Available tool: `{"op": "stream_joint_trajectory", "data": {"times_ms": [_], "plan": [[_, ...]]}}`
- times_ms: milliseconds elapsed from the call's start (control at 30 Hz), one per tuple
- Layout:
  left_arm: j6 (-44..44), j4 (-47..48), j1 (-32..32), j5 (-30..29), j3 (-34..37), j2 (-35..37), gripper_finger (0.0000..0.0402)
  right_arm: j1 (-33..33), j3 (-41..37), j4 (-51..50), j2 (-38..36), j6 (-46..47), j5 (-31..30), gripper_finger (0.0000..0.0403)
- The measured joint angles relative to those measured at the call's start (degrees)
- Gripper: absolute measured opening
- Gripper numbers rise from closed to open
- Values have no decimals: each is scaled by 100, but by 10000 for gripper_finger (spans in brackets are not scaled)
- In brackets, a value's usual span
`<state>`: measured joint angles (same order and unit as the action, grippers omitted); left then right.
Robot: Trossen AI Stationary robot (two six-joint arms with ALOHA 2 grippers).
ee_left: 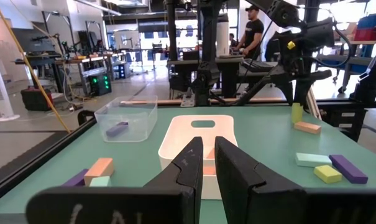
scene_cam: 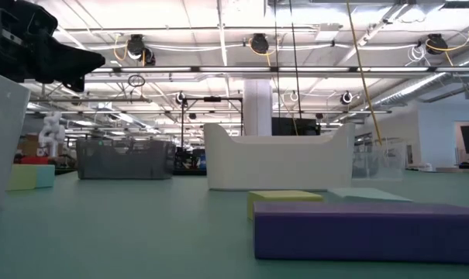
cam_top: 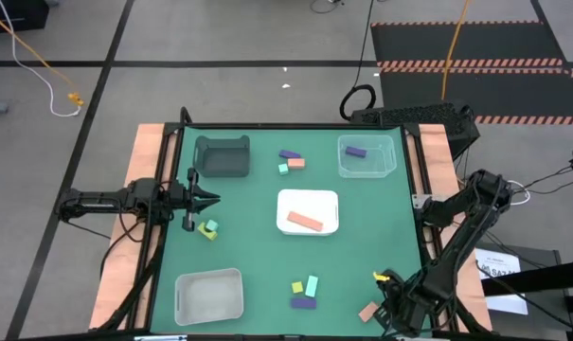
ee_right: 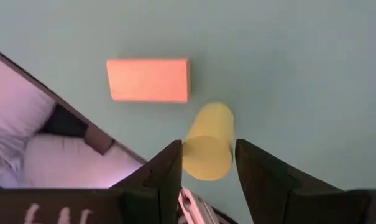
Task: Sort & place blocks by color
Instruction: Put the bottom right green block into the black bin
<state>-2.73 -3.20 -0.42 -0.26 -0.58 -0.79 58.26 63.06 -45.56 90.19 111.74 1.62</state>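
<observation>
Green worktop (cam_top: 258, 256), blocks scattered.
Right hand (ee_right: 206, 163) grips a yellow block (ee_right: 207, 149) at one corner; left hand (cam_top: 213, 201) closed, empty.

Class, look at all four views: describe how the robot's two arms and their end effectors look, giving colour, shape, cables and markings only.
Both arms are black and jointed, with black cables running along them. The left end effector has two dark wedge-shaped fingers. The right end effector has the same dark fingers. White scribbled markings show on both finger bases.

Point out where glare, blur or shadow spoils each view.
Low view: ceiling lights glare, and the near purple block looms soft. Right wrist view: the yellow block between the right gripper fingers is blurred. High view: evenly lit, faint shadows. Left wrist view: bright background.
</observation>
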Motion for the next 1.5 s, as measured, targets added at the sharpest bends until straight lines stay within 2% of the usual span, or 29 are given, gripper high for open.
{"op": "stream_joint_trajectory", "data": {"times_ms": [200,467,667,867,1000,1500], "plan": [[-1,0,1,0,0,1,47,0,-12,-37,-165,157,-418,140],[0,0,2,0,-1,0,47,65,-12,177,-171,167,-430,169],[1,0,2,-1,-2,1,47,191,-12,510,-173,468,-131,183],[-1,0,2,1,0,1,47,263,-10,488,-173,608,-114,183],[-1,0,2,-1,0,1,47,263,-11,359,-173,610,187,183],[0,0,2,0,0,1,47,260,-6,603,3,493,313,183]]}}
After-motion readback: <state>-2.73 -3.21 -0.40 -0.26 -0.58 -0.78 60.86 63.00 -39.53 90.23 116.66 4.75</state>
